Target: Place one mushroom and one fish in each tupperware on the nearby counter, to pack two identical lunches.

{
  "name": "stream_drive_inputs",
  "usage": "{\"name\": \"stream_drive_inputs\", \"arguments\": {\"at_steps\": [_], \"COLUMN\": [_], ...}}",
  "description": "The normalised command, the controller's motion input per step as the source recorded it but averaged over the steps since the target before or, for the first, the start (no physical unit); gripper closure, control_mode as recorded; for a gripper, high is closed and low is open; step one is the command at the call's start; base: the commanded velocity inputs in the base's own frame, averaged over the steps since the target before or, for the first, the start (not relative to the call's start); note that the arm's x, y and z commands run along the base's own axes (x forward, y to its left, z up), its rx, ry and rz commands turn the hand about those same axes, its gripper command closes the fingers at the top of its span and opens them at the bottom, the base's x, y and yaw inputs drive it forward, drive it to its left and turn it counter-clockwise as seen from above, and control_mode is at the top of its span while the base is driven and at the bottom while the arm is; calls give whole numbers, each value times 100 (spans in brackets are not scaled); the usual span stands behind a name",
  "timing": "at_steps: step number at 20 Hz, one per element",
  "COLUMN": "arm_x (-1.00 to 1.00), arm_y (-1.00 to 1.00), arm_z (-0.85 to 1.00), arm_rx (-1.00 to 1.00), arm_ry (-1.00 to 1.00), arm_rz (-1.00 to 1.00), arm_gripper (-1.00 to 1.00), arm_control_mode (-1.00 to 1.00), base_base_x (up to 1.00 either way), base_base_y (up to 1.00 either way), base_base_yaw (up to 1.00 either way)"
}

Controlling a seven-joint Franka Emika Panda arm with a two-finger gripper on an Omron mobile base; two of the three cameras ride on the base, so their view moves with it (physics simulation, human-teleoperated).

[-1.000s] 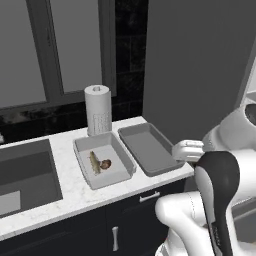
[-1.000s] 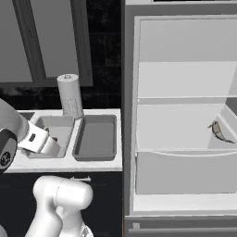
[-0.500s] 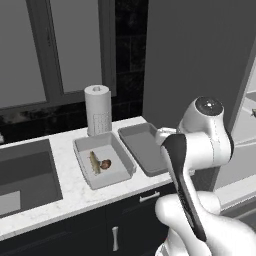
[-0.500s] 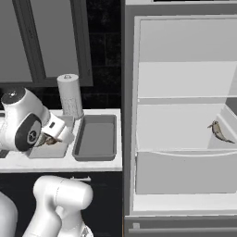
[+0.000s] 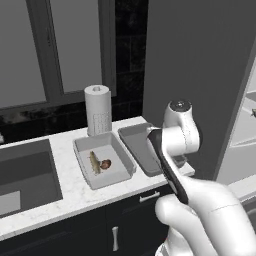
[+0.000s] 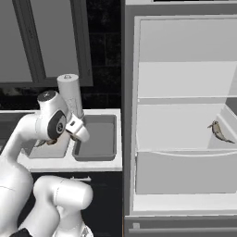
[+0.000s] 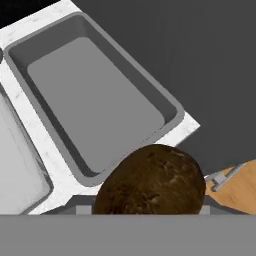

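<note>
Sink (image 5: 25, 175): far left of the worktop (image 5: 65, 197), dark and sunken, nothing to do with this step. Fine as long as nothing rolls that way.

Paper towel roll (image 5: 97, 110): upright at the back, just behind the two tubs. Probably safe, but a wide arm swing could clip it.

Left tupperware (image 5: 102, 161): already has one fish (image 5: 94, 161) and one mushroom (image 5: 105, 165) lying side by side, so that lunch looks done. Worry here is the next drop landing in this one by mistake, which leaves you with two mushrooms in one box.

Right tupperware (image 7: 100, 107): darker tub, bare inside, right next to the first one. In the hand view it sits up and left of the pincer, not straight under it, so letting go now looks like it'd miss.

Pincer (image 6: 79, 129): grasping a brown mushroom (image 7: 150, 182), which bulges big at the bottom of the hand view. It's round, so if it hits the tub's rim or the bare worktop strip near the edge it could roll off onto the floor.

Second fish (image 6: 218, 132): still lying on a fridge shelf (image 6: 180, 115) way off to the right, well apart from the tubs. That one's a slim shape against the fridge's side wall, looks like an awkward pick to me.
</note>
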Motion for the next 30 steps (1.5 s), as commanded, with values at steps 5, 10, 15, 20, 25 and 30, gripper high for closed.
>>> {"name": "stream_drive_inputs", "arguments": {"at_steps": [5, 10, 15, 20, 25, 30], "arm_x": [79, 55, 44, 60, 80, 68], "arm_y": [0, -9, -19, -5, 0, 0], "arm_z": [-39, -49, -42, -33, -25, -23], "arm_rx": [0, 0, 0, 0, 0, 0], "arm_ry": [0, 0, 0, 0, 0, 0], "arm_rz": [-4, -1, 0, 0, -4, -5], "arm_gripper": [100, 100, 100, 100, 100, -100], "arm_control_mode": [-100, -100, -100, -100, -100, -100], "base_base_x": [0, 0, 0, 0, 0, 0], "base_base_y": [0, 0, 0, 0, 0, 0], "base_base_yaw": [0, 0, 0, 0, 0, 0]}}
